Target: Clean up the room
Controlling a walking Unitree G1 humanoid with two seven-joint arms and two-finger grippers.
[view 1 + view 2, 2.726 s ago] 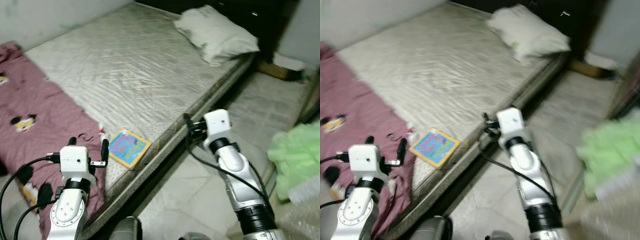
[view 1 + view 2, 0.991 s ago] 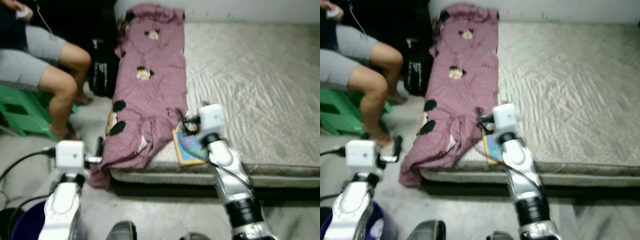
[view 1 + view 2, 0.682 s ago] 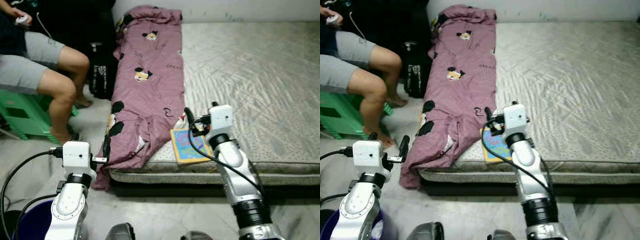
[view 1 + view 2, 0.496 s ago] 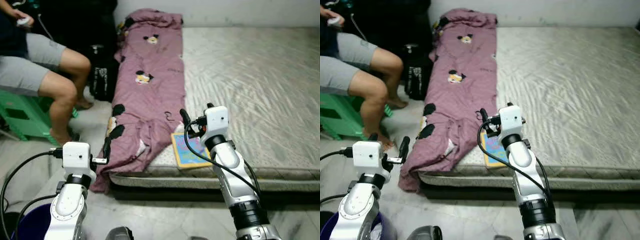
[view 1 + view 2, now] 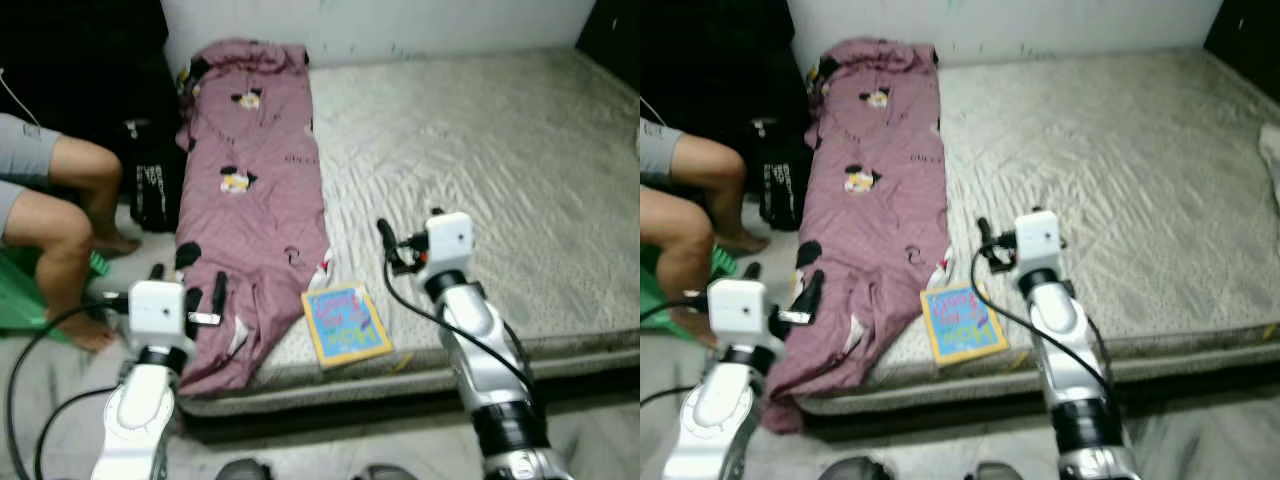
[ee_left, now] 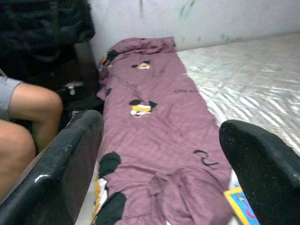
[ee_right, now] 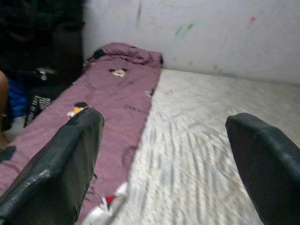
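A wide grey quilted mattress lies on a low bed frame against a pale wall. Along its left side stretches a long mauve blanket printed with cartoon mice, its near end spilling over the mattress edge toward the floor. Just beside the blanket's lower end, flat on the mattress near the front edge, lies a thin square picture book with a yellow border and a blue, pink-lettered cover; its near corner reaches almost to the edge.

The left gripper hovers in front of the hanging end of the blanket, apart from it, its two black fingers spread wide with nothing between them. The right gripper is raised over the mattress beyond and to the right of the book, not touching it; in the right wrist view its fingers are likewise parted and empty.

To the left of the bed a person sits on a green plastic stool, bare knees bent, in grey shorts. Between the person and the bed stands a dark object with white lettering, perhaps a bag, though the shade makes that hard to confirm.
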